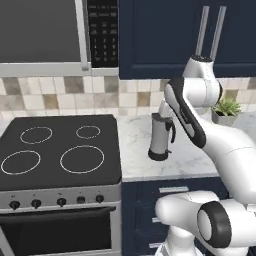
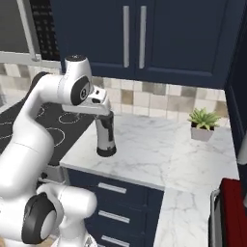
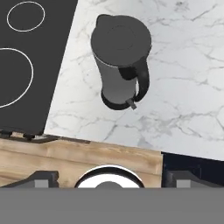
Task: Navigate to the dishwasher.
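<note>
Above, the gripper (image 3: 113, 178) hung over the marble counter (image 3: 188, 87), its two dark fingertips (image 3: 42, 178) spread wide with nothing between them. A dark kettle (image 3: 120, 57) stood upright on the counter just beside the black stove top (image 3: 26, 83), and a potted plant (image 2: 202, 123) sat near the tiled wall. Where the dishwasher stood I could not tell.
</note>
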